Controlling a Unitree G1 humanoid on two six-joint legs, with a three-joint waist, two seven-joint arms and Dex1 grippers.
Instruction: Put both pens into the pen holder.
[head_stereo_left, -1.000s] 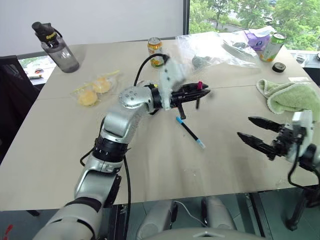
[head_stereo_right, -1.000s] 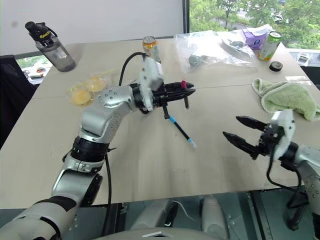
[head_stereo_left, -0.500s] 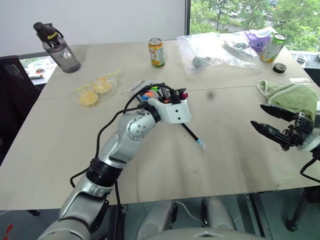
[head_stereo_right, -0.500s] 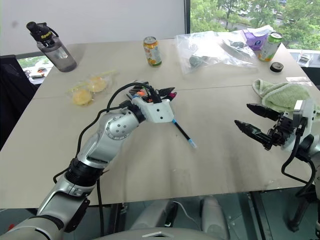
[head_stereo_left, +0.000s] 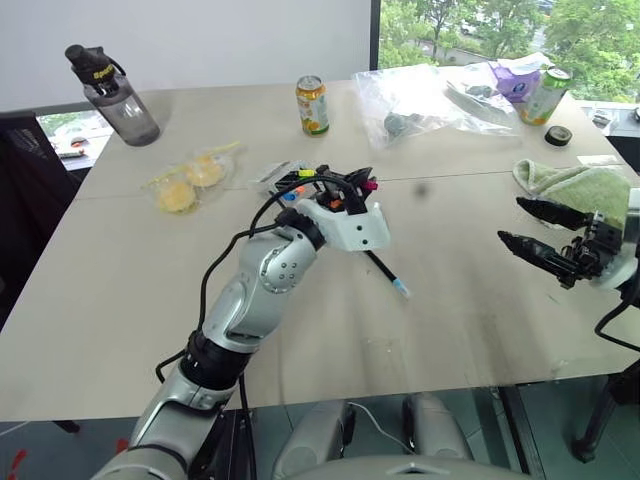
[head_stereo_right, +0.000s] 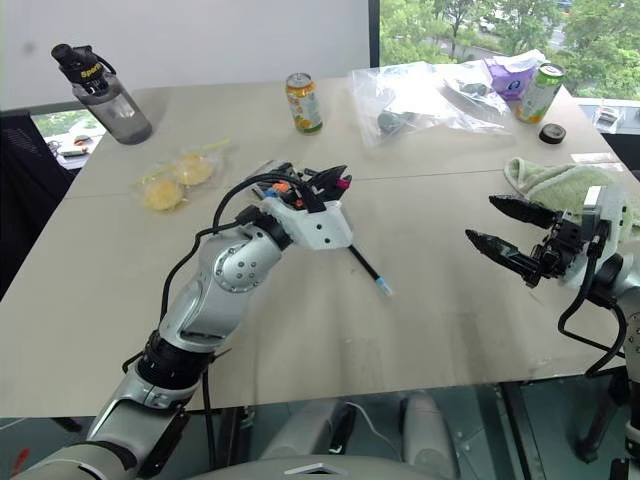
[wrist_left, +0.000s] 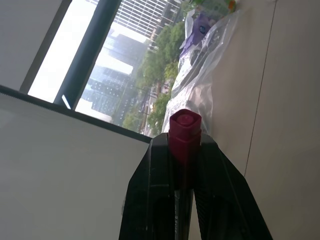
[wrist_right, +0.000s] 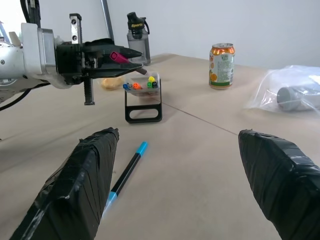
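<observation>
My left gripper (head_stereo_left: 358, 184) is shut on the pink-capped pen (wrist_left: 185, 125), whose cap sticks out between the fingertips. It hovers level, just above the black pen holder (wrist_right: 143, 102), which shows yellow, green, orange and blue marker tips. From the head views the holder (head_stereo_right: 282, 185) is partly hidden behind that gripper. The blue-capped pen (head_stereo_left: 385, 272) lies flat on the table, a little nearer than the holder and to its right. My right gripper (head_stereo_left: 512, 220) hangs open over the table's right side, well away from both pens, with nothing between its fingers (wrist_right: 90, 175).
The beige table (head_stereo_left: 480, 330) carries an orange can (head_stereo_left: 312, 104) and a water bottle (head_stereo_left: 112, 85) at the back. Clear plastic bags (head_stereo_left: 430, 95) and a green can (head_stereo_left: 545, 95) lie back right. A green towel (head_stereo_left: 575, 190) is behind my right gripper; a bag of yellow items (head_stereo_left: 188, 180) lies left.
My left wrist has rolled over and drawn back to the left, carrying the pink-capped pen over the holder. The right gripper has risen slightly, still open.
</observation>
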